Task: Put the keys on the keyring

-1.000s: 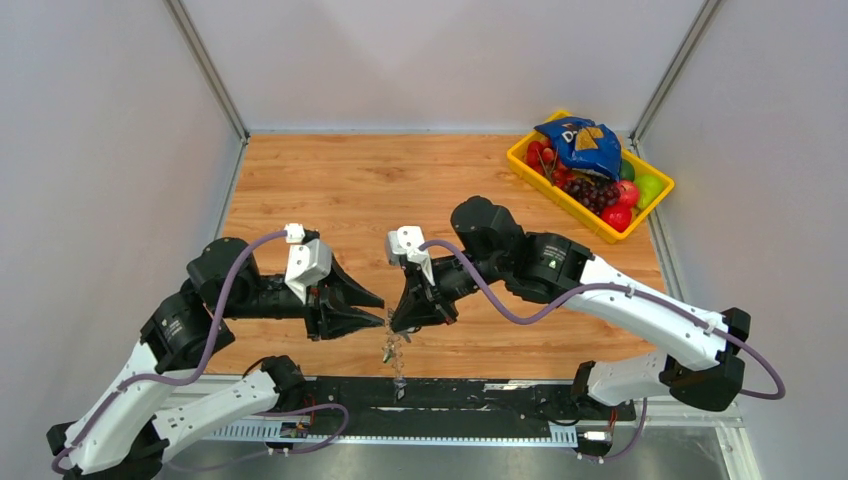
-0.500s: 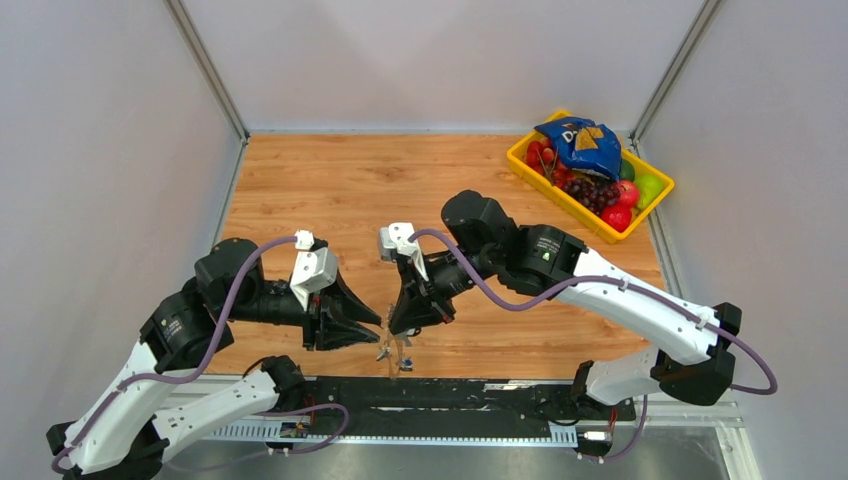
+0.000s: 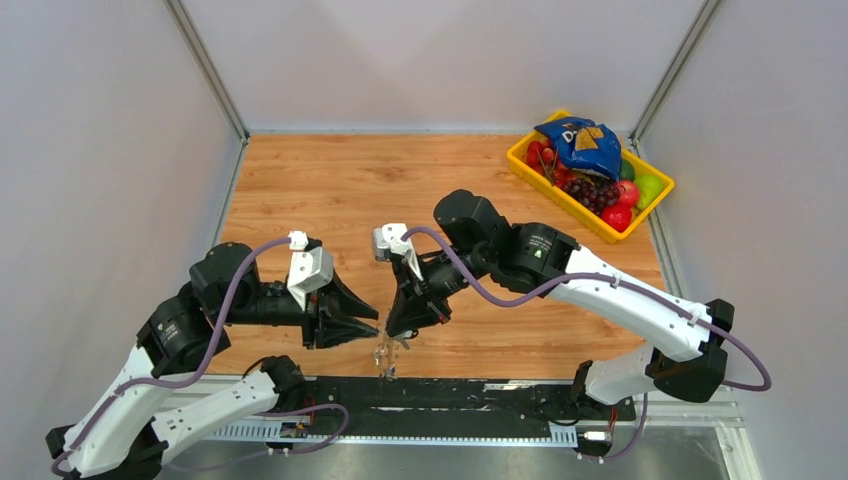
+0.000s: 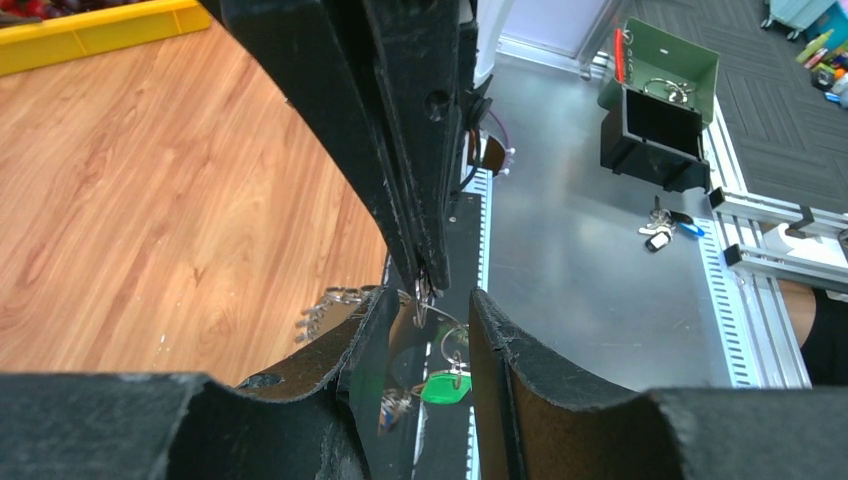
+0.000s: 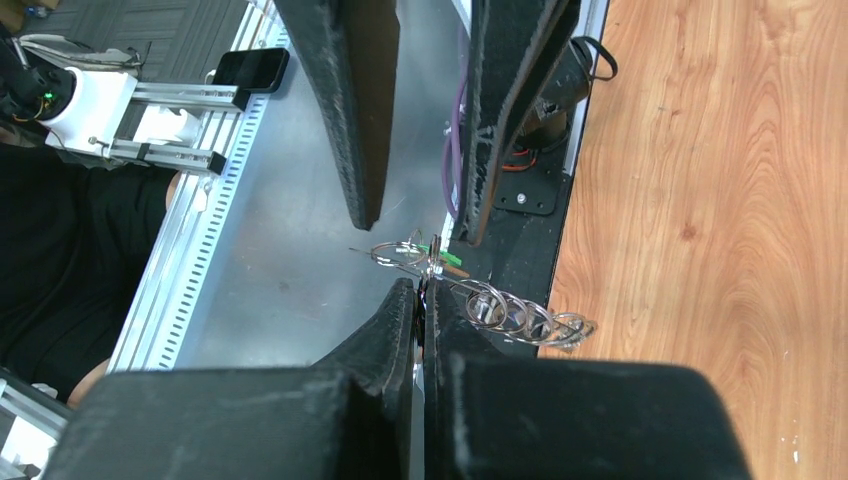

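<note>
Right gripper [image 3: 391, 331] tip-down, tight on keyring [image 4: 445, 320]; left gripper [image 3: 376, 323] level alongside, fingers apart

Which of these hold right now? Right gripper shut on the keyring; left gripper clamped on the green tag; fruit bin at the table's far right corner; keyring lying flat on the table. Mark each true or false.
1. The right gripper is shut on the keyring. True.
2. The left gripper is clamped on the green tag. False: its fingers stand apart, and the tag hangs between them.
3. The yellow fruit bin sits at the far right corner of the table. True.
4. The keyring lies flat on the table. False: it hangs from the right gripper's tip, by the table's near edge.
</note>
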